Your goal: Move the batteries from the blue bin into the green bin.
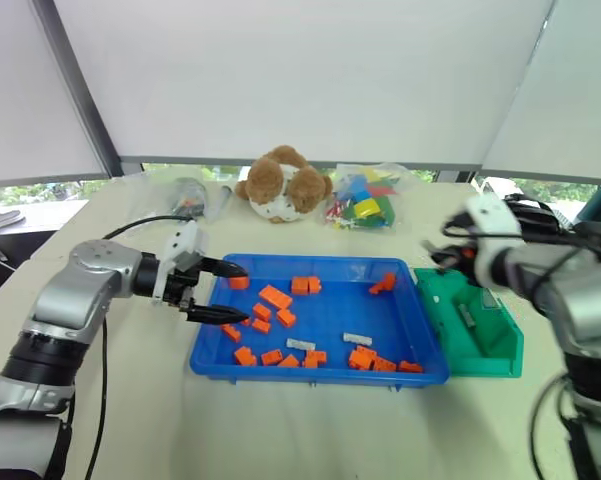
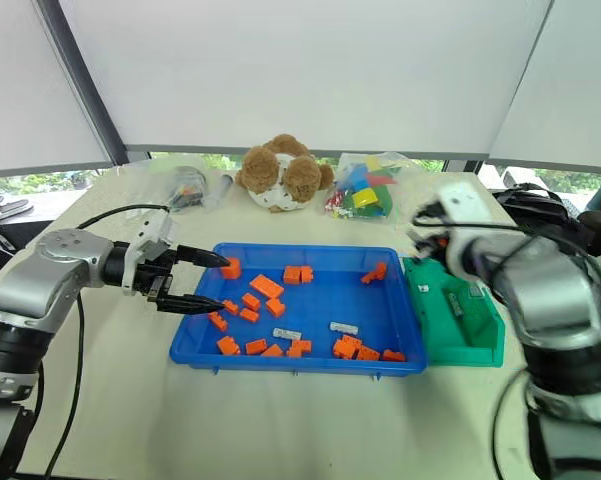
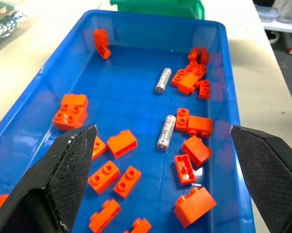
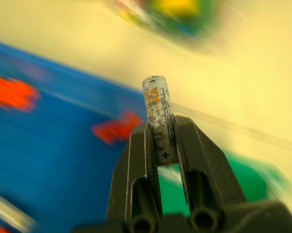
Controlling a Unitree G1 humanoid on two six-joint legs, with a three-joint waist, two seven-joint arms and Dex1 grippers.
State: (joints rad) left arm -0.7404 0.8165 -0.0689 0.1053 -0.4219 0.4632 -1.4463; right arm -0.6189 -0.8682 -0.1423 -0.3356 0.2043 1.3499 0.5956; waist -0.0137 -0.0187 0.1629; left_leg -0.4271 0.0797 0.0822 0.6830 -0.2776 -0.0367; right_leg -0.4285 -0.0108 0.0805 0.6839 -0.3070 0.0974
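Observation:
The blue bin (image 1: pixel 320 376) sits mid-table with two grey batteries (image 1: pixel 358 339) (image 3: pixel 166 132) lying among orange bricks. Against its right side stands the green bin (image 1: pixel 492 352), with a small grey cylinder (image 1: pixel 467 316) on its floor. My right gripper (image 4: pixel 162 128) is shut on one battery (image 4: pixel 158 104), which sticks up past the fingertips. That gripper (image 1: pixel 443 257) hangs over the green bin's far left corner. At the blue bin's left wall my left gripper (image 1: pixel 242 293) is open, with nothing between its fingers (image 3: pixel 70 160).
Orange toy bricks (image 1: pixel 275 297) are scattered across the blue bin's floor. At the back of the table lie a brown plush toy (image 1: pixel 283 185), a bag of coloured blocks (image 1: pixel 365 205) and a clear plastic bag (image 1: pixel 190 195).

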